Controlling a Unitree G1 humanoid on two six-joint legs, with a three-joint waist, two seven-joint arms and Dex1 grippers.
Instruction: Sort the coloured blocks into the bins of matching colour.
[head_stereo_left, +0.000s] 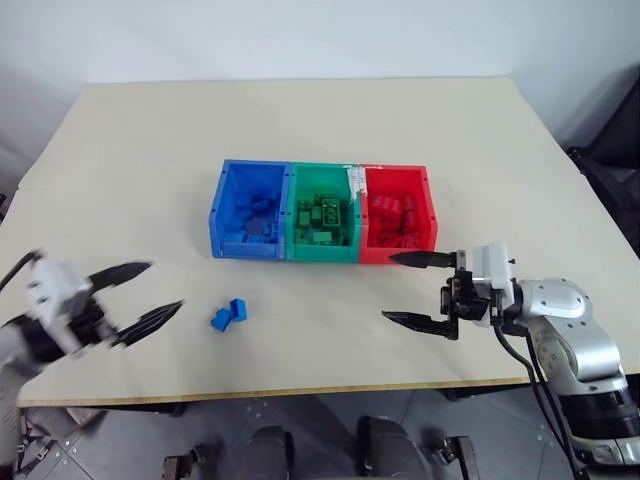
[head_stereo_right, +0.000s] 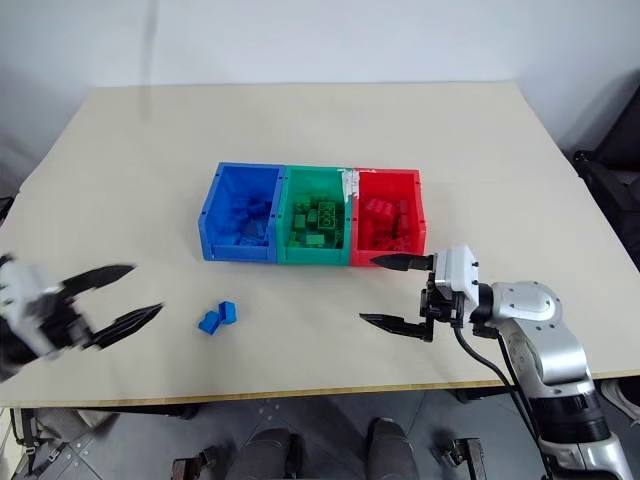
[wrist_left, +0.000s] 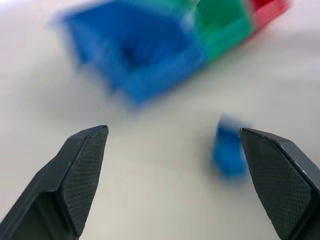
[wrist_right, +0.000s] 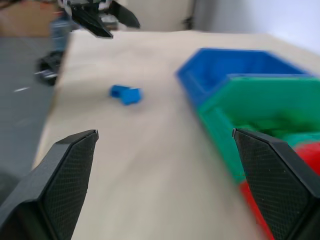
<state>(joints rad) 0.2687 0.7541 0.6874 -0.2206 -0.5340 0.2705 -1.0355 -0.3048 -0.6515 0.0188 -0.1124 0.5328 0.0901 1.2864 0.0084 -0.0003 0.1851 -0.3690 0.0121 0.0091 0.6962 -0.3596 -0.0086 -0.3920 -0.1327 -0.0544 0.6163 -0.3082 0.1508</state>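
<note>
Left gripper (head_stereo_left: 142, 292) is spread wide and empty, low over the table's (head_stereo_left: 300, 130) near-left corner, fingers aimed inward toward the blocks. Its wrist view has the blue blocks (wrist_left: 229, 150) sitting just ahead between the fingertips, nearer the one finger than the other.

Right gripper (head_stereo_left: 412, 288) is also fully spread and empty, held level and pointing across toward the left, hovering just in front of the red bin (head_stereo_left: 397, 225) without touching it.

Loose stock: a small cluster of blue blocks (head_stereo_left: 229, 314) on the table in front of the blue bin (head_stereo_left: 250, 222), apart from it. I can't tell if it's two or three pieces. Blue, green bin (head_stereo_left: 322, 222) and red bin stand joined in a row mid-table, each already holding blocks of its own colour.

Step, as I read it: near the end of the sort, only blue left outside. The left arm is the closer one.

Next move needs: left gripper forward and down over the cluster, centred so one block sits between the fingers, close, lift, carry over the blue bin's front wall, release. Risk: the pieces are touching, so a grab may nudge the neighbour away.
</note>
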